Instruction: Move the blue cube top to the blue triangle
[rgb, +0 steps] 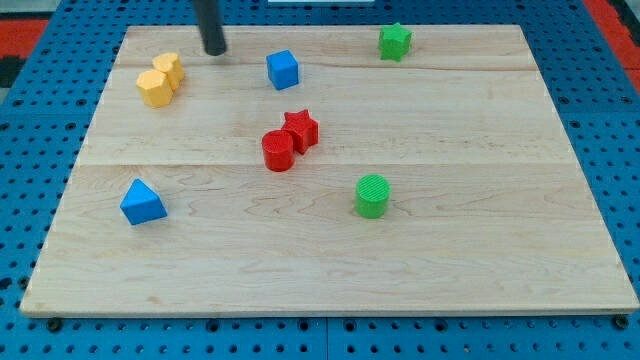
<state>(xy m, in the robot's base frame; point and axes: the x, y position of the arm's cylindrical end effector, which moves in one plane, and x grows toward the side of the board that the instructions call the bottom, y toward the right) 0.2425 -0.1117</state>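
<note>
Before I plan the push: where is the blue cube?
The blue cube sits near the view's top, left of centre, just right of my tip and above the red star.
</note>
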